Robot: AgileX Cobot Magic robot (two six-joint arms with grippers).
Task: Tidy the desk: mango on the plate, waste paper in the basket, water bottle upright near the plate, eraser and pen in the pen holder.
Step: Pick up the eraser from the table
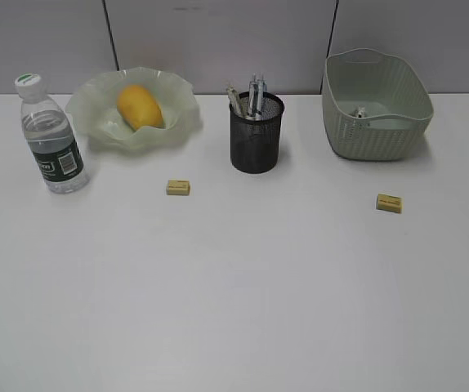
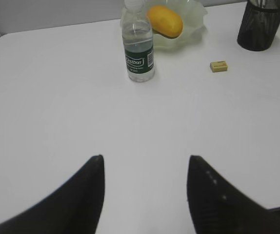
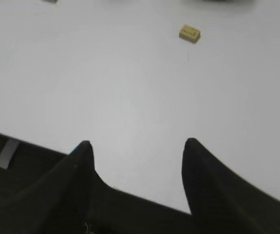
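The yellow mango [image 1: 140,106] lies in the wavy green plate [image 1: 96,114] at the back left; it also shows in the left wrist view [image 2: 164,21]. The water bottle [image 1: 51,135] stands upright left of the plate, also seen in the left wrist view [image 2: 137,46]. The black mesh pen holder [image 1: 256,135] holds pens [image 1: 253,96]. Two tan erasers lie on the white desk [image 1: 234,286]: one [image 1: 178,187] in front of the plate, one [image 1: 390,202] in front of the basket [image 1: 381,131]. Something small and pale, perhaps the waste paper [image 1: 360,113], lies inside the basket. My left gripper [image 2: 145,158] and right gripper [image 3: 136,142] are open and empty; neither shows in the exterior view.
A grey panelled wall runs behind the desk. The right wrist view shows the desk's near edge [image 3: 130,197] just under the right gripper, and the right eraser [image 3: 190,33] farther out. The left eraser [image 2: 218,66] and pen holder [image 2: 259,27] show in the left wrist view.
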